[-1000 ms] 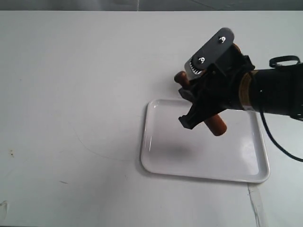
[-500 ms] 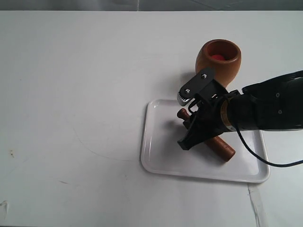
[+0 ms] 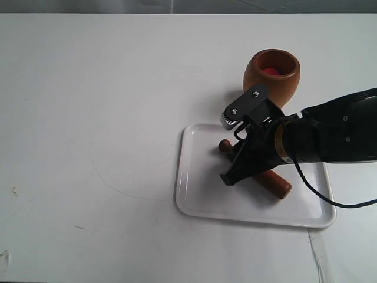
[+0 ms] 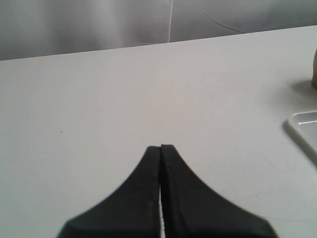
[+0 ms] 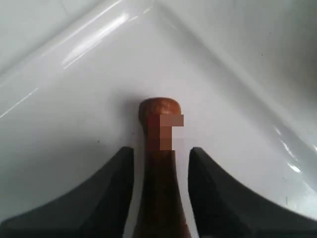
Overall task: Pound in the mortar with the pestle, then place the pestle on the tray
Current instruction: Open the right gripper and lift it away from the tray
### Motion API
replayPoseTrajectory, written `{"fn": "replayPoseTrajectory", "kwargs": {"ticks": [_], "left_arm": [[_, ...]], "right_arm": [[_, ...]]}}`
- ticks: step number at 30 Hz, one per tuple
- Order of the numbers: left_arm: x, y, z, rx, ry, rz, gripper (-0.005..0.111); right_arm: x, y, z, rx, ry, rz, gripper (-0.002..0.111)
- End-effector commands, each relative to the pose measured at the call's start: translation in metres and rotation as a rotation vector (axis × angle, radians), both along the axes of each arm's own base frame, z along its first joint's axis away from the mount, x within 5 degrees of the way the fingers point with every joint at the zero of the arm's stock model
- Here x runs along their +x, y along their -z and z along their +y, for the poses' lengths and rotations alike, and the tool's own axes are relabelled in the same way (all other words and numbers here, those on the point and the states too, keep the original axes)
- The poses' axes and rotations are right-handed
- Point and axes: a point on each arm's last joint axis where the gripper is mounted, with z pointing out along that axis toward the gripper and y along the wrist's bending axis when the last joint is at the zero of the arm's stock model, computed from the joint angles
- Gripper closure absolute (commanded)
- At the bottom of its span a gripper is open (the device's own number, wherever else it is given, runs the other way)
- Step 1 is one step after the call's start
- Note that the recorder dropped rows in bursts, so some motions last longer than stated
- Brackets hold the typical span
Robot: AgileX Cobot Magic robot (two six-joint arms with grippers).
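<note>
Low over tray, right gripper straddles pestle.

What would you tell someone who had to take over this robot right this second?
Left gripper: shut, empty, over bare table, away from the work.
Right gripper: open, jaws astride the narrow handle of the pestle, with a gap on each side.
Pestle: lying inside the white tray, knob end toward the tray's back-left corner.
Mortar: upright on the table just behind the tray, something red inside.
Done: the pestle is on the tray. Whether the pounding happened cannot be told from these views.
Left: probably just lift the open gripper clear without nudging the pestle.
</note>
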Motion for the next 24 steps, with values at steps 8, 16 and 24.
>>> {"fn": "replayPoseTrajectory", "kwargs": {"ticks": [8, 16, 24], "left_arm": [[0.000, 0.000, -0.001, -0.015, 0.006, -0.004, 0.107], [0.000, 0.000, -0.001, -0.015, 0.006, -0.004, 0.107], [0.000, 0.000, -0.001, -0.015, 0.006, -0.004, 0.107]], "right_arm": [[-0.002, -0.062, -0.009, 0.101, 0.066, -0.171, 0.068], [-0.034, -0.148, -0.028, 0.386, 0.102, -0.364, 0.104], [-0.095, -0.185, -0.062, 0.585, 0.000, -0.511, 0.108]]}}
